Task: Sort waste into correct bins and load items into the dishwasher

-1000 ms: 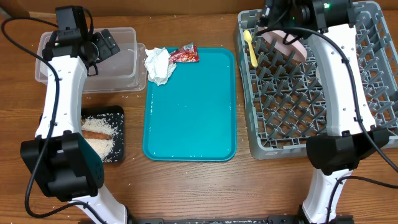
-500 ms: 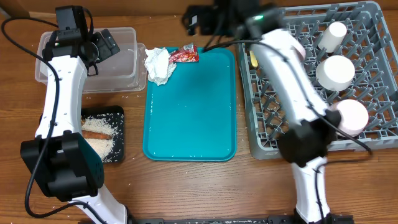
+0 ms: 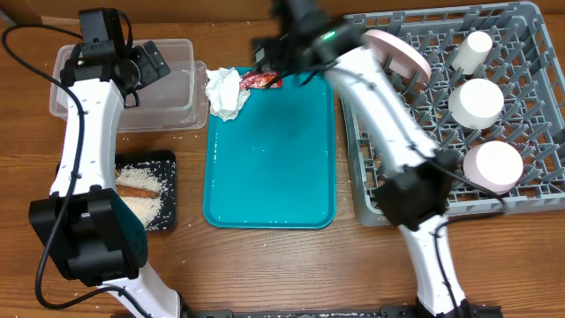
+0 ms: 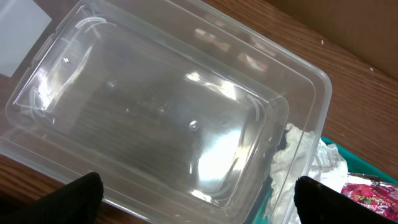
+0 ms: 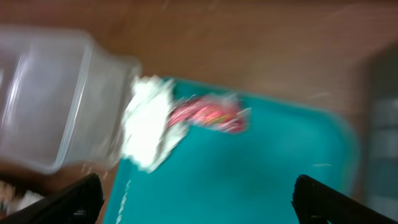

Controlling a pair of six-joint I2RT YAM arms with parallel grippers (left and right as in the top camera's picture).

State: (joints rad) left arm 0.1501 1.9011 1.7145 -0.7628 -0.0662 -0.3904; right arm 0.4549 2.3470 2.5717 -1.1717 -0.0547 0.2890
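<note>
1. The left arm (image 3: 86, 132) has long, smooth white links with rounded edges.
2. Its base joint (image 3: 84, 237) is a bulky black housing, and a black boxy module (image 3: 101, 28) sits at the wrist.
3. Thin black cables (image 3: 16, 55) loop alongside the left arm.
4. The left gripper (image 3: 144, 64) is black, with angular parts; its fingertips (image 4: 78, 198) are dark, matte and blunt.
5. The right arm (image 3: 380, 106) has the same white shells, with a black joint (image 3: 413, 199) between two links.
6. A small green light (image 3: 332, 37) glows near its black wrist.
7. A black cable (image 3: 481, 193) curves off the right arm.
8. The right fingertips (image 5: 323, 200) are black too.
</note>
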